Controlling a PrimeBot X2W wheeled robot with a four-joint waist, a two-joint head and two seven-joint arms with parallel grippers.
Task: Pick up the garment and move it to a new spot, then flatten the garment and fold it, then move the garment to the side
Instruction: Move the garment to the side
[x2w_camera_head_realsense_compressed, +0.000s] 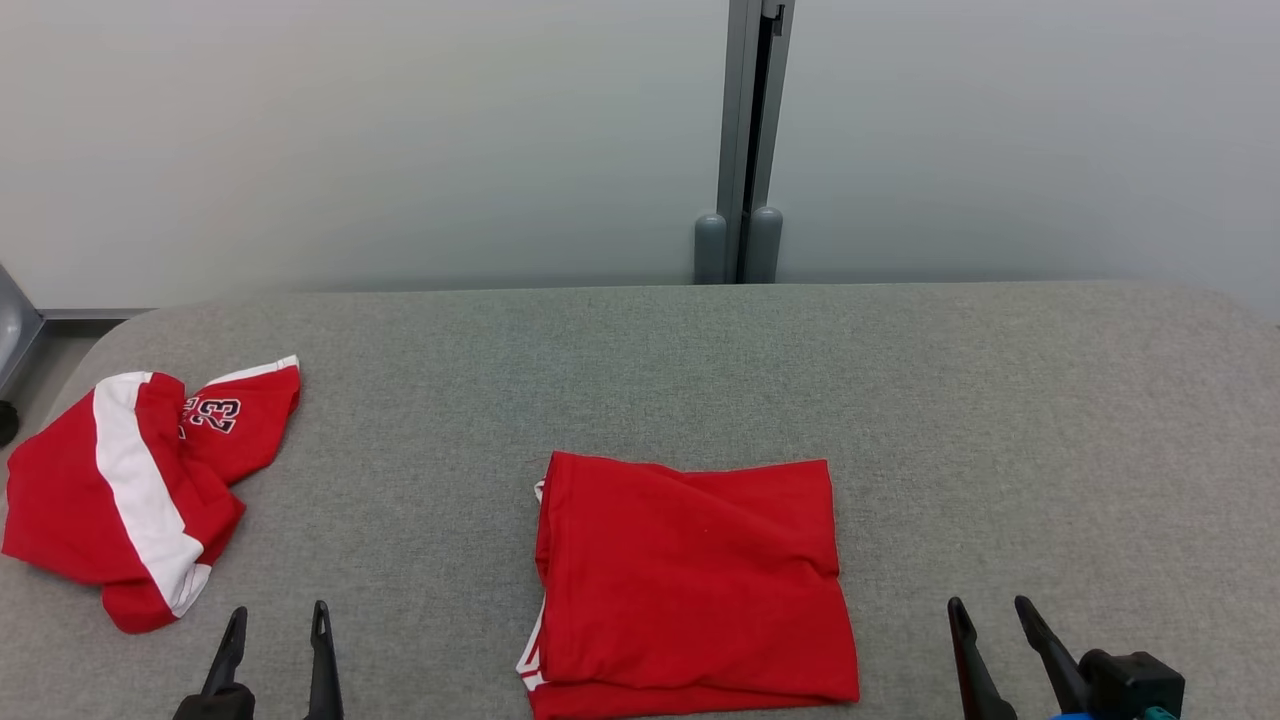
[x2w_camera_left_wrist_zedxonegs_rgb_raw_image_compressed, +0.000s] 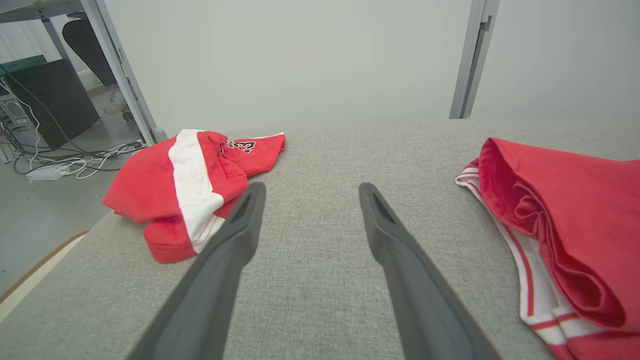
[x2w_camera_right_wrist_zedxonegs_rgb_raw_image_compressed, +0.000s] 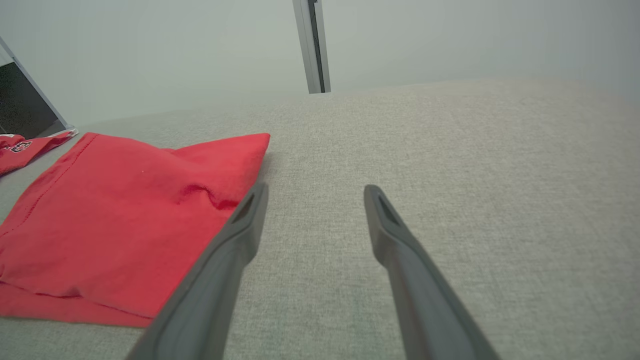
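Observation:
A red garment (x2w_camera_head_realsense_compressed: 690, 580) lies folded into a neat rectangle at the front middle of the grey table (x2w_camera_head_realsense_compressed: 700, 370), white trim showing at its left edge (x2w_camera_left_wrist_zedxonegs_rgb_raw_image_compressed: 540, 295). It also fills the left of the right wrist view (x2w_camera_right_wrist_zedxonegs_rgb_raw_image_compressed: 120, 220). My left gripper (x2w_camera_head_realsense_compressed: 278, 612) stands open near the front left, empty, apart from the cloth. My right gripper (x2w_camera_head_realsense_compressed: 990, 605) is open at the front right, also empty. In the wrist views the left gripper (x2w_camera_left_wrist_zedxonegs_rgb_raw_image_compressed: 310, 192) and right gripper (x2w_camera_right_wrist_zedxonegs_rgb_raw_image_compressed: 315, 192) hover over bare table.
A second red garment (x2w_camera_head_realsense_compressed: 130, 480) with a white stripe and the number 23 lies crumpled at the table's left edge (x2w_camera_left_wrist_zedxonegs_rgb_raw_image_compressed: 185, 190). A grey post (x2w_camera_head_realsense_compressed: 745, 140) stands behind the table. Cables and a dark box (x2w_camera_left_wrist_zedxonegs_rgb_raw_image_compressed: 50, 100) sit on the floor to the left.

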